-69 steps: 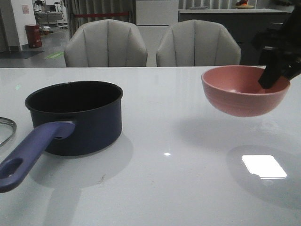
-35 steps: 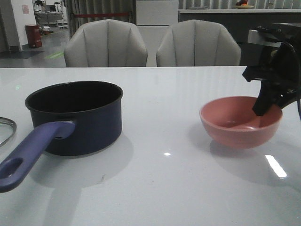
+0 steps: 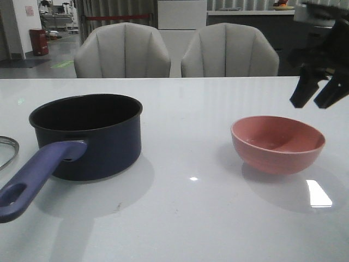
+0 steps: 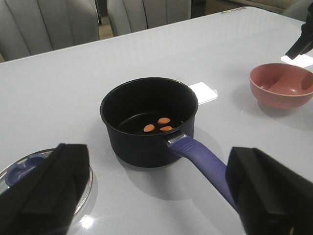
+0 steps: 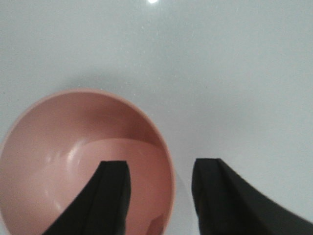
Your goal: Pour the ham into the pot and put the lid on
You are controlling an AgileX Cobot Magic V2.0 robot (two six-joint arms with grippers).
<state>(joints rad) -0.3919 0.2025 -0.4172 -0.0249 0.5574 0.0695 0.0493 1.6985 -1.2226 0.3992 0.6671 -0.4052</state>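
Note:
The dark blue pot stands on the table at the left, its purple handle pointing toward the front. Three small orange ham pieces lie on the pot's bottom. The glass lid with its blue knob lies flat beside the pot, half hidden by a finger; only its rim shows in the front view. My left gripper hangs open above the table near the handle, holding nothing. My right gripper is open in the air above the pink bowl's right rim, its jaws clear of the rim.
The pink bowl sits upright on the table at the right and looks empty. Two grey chairs stand behind the table's far edge. Bare white tabletop lies between pot and bowl.
The right gripper lowered the pink bowl onto the table, let go of its rim and rose up and to the right. Pot and lid have not moved.

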